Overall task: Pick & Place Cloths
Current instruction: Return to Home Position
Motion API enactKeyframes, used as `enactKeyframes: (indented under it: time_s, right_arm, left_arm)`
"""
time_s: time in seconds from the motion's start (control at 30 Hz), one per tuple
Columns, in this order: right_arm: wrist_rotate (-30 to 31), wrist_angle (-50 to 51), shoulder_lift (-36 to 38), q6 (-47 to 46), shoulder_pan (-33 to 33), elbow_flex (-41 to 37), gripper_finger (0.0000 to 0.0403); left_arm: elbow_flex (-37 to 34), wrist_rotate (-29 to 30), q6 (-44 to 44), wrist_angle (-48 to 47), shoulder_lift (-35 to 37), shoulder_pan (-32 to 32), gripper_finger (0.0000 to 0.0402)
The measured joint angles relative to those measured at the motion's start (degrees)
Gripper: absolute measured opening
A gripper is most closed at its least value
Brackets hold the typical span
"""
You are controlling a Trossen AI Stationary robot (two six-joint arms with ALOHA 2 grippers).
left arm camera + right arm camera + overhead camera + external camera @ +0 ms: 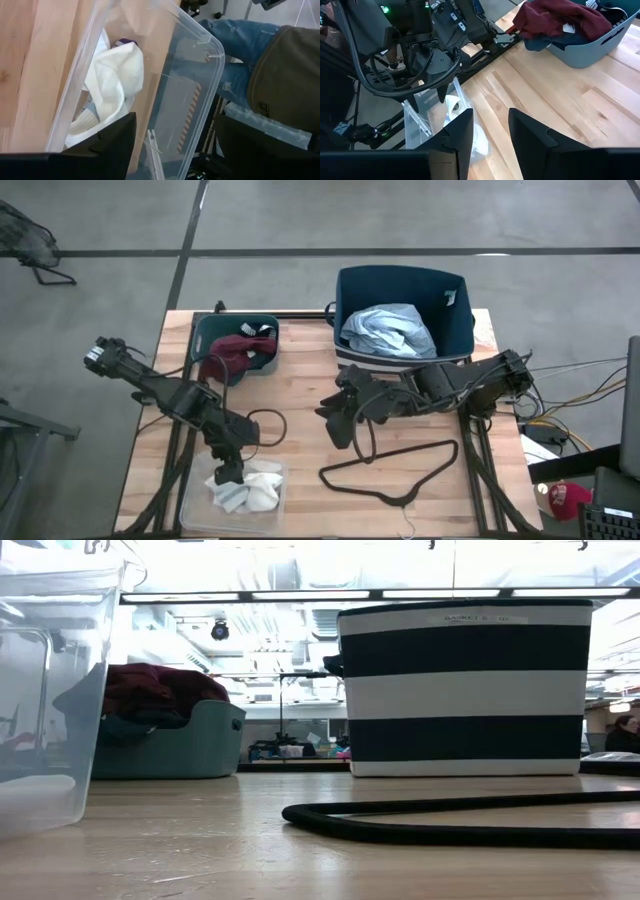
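No legible text; only a blurred, unreadable label strip on the striped bin's top band

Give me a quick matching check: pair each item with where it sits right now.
Items:
1. socks
2. maroon piece
3. light blue shirt
4. wire hanger

Places:
A. in the striped basket
B. flat on the table
C. in the clear tray
D. in the teal bin

Pairs: 1-C, 2-D, 3-A, 4-B.
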State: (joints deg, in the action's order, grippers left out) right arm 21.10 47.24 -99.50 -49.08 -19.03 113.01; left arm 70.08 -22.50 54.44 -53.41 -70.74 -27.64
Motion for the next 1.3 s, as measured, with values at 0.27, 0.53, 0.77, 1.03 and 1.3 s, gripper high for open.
enactKeyframes:
  time_s: [0.27,0.53,0.77,1.03,1.3]
  right_arm:
    - [0.0,-1.0,0.0,-0.3,0.3,0.0,0.0105]
    - [0.0,-2.9,0.0,-0.2,0.3,0.0,0.0085]
    - [0.0,-3.1,0.0,-0.2,0.8,0.0,0.0074]
    - [0.0,-3.1,0.0,-0.3,1.3,0.0,0.0069]
    - [1.2,-3.0,0.0,-0.3,1.9,-0.1,0.0084]
  left_arm:
    - [0.0,-2.6,-0.8,0.0,0.8,0.0,0.0260]
    - [0.0,-3.6,1.0,0.5,4.1,0.0,0.0241]
    - [0.0,-3.1,3.8,6.6,6.6,0.0,0.0238]
    - [0.0,-1.8,1.0,19.9,8.1,0.2,0.0237]
    - [0.0,16.0,-6.0,23.0,9.6,0.1,0.0236]
